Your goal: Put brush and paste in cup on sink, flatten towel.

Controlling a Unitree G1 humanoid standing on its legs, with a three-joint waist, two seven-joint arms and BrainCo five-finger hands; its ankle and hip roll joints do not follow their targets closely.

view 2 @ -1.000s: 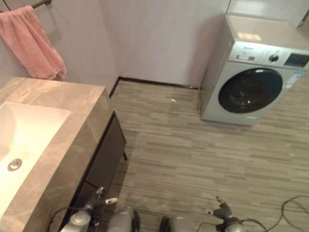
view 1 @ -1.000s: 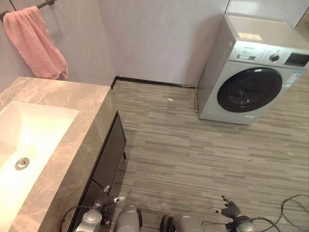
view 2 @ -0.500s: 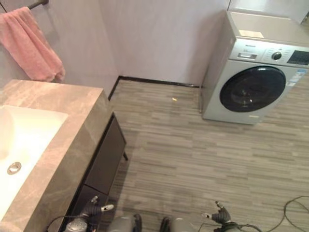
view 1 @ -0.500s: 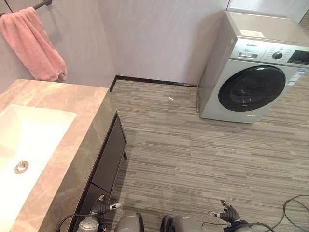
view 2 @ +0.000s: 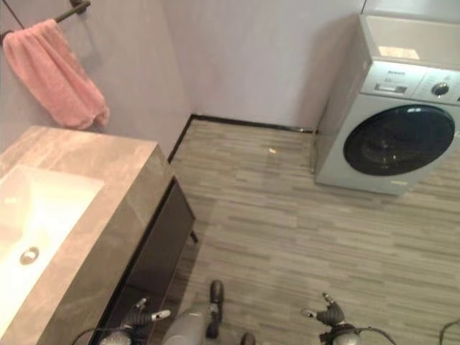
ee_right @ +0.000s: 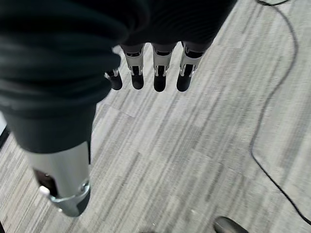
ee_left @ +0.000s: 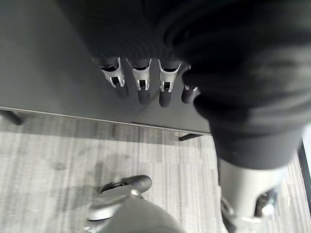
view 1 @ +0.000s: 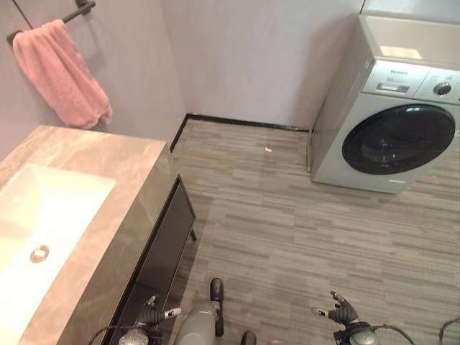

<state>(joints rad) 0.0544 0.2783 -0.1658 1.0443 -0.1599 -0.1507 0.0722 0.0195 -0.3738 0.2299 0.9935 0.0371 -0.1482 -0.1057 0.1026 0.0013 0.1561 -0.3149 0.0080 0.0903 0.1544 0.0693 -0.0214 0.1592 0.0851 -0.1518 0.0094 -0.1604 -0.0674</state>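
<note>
A pink towel point(view 1: 65, 72) hangs bunched from a dark bar on the wall at the upper left, above the far end of the counter. Below it a white sink basin point(view 1: 68, 198) with a metal drain point(view 1: 39, 253) is set in a grey-brown marble counter point(view 1: 126, 162). My left hand point(view 1: 152, 316) hangs low beside the dark cabinet front, its fingers point(ee_left: 141, 85) straight and holding nothing. My right hand point(view 1: 342, 314) hangs low over the floor, its fingers point(ee_right: 159, 73) also straight and holding nothing.
A dark cabinet point(view 1: 164, 251) runs under the counter on the left. A silver front-loading washing machine point(view 1: 399, 126) stands against the back wall at the right. Striped grey flooring point(view 1: 287, 215) lies between them, with a small yellowish scrap point(view 1: 268, 149) near the wall.
The whole picture has shifted to the right, so the camera has moved. Both hands stay low at the bottom of the view, open.
</note>
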